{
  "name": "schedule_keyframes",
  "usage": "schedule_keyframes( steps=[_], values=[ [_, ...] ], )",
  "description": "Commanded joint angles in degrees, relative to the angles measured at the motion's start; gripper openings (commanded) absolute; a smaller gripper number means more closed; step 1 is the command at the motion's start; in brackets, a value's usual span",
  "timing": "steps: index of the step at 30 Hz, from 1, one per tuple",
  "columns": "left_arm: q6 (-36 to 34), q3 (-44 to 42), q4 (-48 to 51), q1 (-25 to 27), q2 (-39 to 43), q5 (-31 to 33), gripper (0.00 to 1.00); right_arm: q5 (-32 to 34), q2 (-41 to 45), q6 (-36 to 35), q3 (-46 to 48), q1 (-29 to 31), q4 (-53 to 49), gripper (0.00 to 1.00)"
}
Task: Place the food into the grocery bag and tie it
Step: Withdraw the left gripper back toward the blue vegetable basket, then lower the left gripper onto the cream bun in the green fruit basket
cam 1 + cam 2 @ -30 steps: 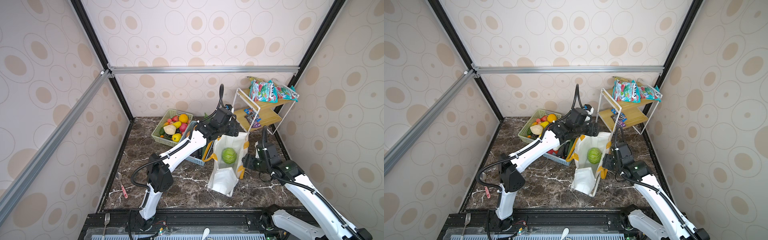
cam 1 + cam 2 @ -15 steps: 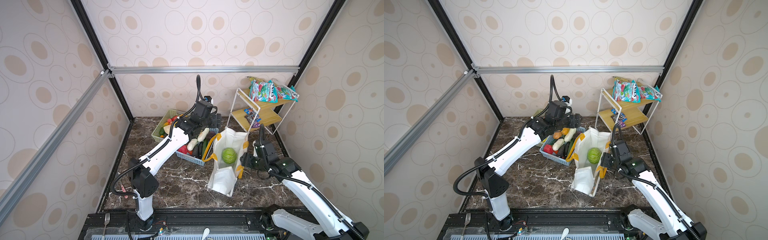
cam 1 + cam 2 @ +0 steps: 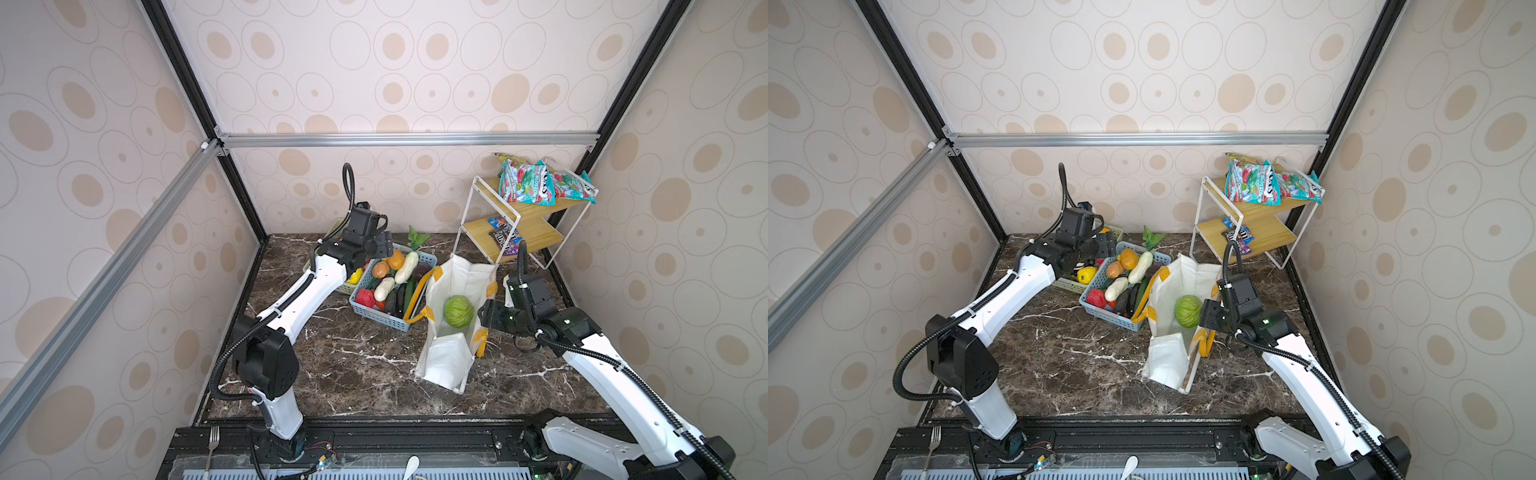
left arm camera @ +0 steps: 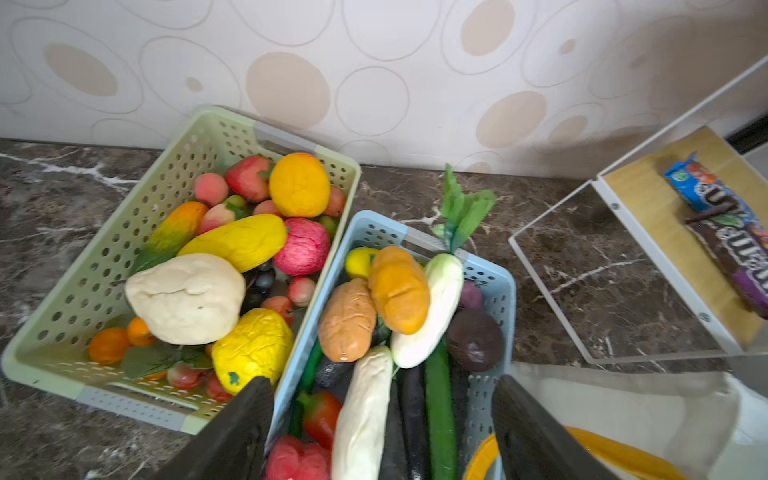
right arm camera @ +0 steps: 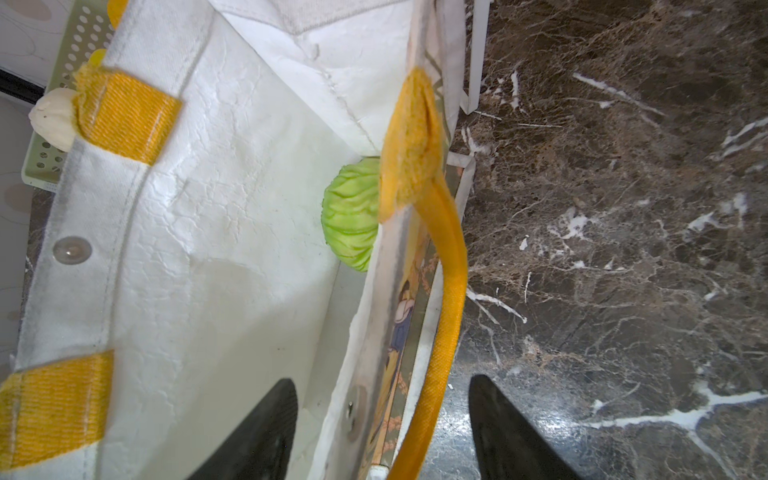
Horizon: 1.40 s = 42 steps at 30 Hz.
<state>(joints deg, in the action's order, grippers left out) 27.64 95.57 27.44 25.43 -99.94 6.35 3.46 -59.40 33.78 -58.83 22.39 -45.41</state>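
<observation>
The grocery bag (image 3: 445,365) stands open at 3 o'clock of the blue basket (image 3: 377,318). A green cabbage (image 3: 458,311) sits inside it. More food lies in the blue basket.

The left gripper (image 4: 382,382) hangs over that basket, spread wide and empty. The right gripper (image 5: 382,380) is spread too. The bag's wall and yellow handle (image 5: 451,291) sit between its jaws, not pinched.

The toy food looks light, smooth and a bit slippery. I would grab the long white radish (image 4: 361,419) across its middle. The bag looks soft and floppy.

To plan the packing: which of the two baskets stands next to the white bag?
The light blue basket, directly beside the bag; the pale green basket lies beyond it, farther from the bag.
</observation>
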Motion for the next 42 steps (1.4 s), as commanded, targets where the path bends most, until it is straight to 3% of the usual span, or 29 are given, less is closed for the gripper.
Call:
schedule_keyframes(
  steps=[1,16,27,42],
  values=[
    [-0.2,-1.5,-1.2,-2.3,2.0,1.2,0.84,0.1,-0.4,0.0,-1.3,-0.3,-0.6,0.69],
    [12.6,-18.9,-15.7,-13.2,4.5,-5.9,0.84,-0.4,-1.4,1.1,-0.6,-0.4,1.2,0.69],
    [16.6,-20.6,-20.7,-17.3,-0.1,-10.2,0.84,0.1,-1.4,1.3,-0.6,-0.3,1.5,0.69],
    [18.5,-16.8,-21.8,-18.3,-7.9,-8.6,0.85,1.1,-0.6,2.3,0.1,-0.4,1.6,0.69]
  ],
)
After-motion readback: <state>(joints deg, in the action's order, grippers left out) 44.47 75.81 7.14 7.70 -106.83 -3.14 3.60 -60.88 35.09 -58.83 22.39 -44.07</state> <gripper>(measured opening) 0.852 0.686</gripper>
